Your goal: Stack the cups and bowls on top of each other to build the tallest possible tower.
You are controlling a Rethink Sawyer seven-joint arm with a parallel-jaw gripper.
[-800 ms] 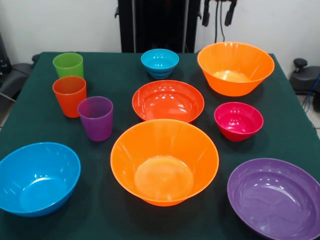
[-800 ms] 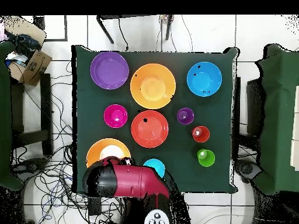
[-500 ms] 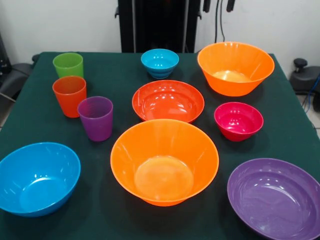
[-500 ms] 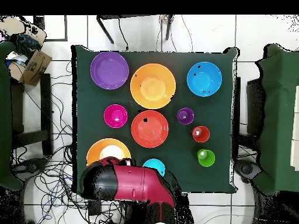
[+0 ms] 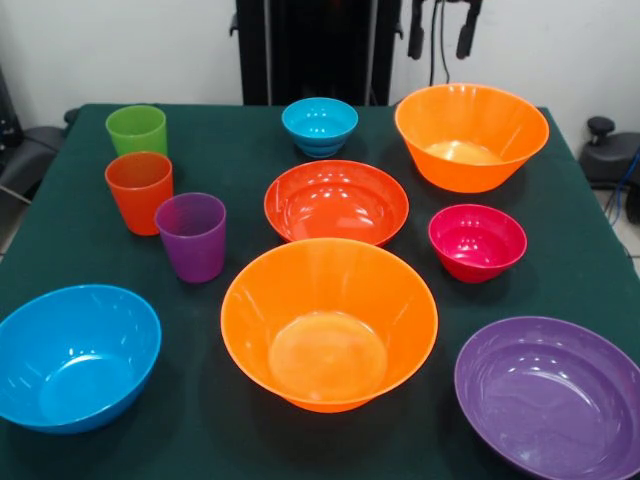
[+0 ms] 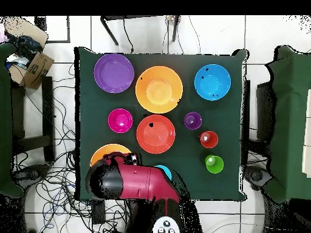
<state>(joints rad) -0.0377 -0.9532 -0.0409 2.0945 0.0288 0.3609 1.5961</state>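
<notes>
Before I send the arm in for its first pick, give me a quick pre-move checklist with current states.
1. Nothing stacked yet, every piece standing apart: ok.
2. Purple cup upright, mouth up, free of the orange cup: ok.
3. Small teal-blue bowl clear in the front view; partly under the arm in the overhead view: ok.
4. Gripper high over the table's far edge, holding nothing: ok.
5. Fingers open wide enough for a cup: cannot tell.
6. Green cup upright: ok.
</notes>
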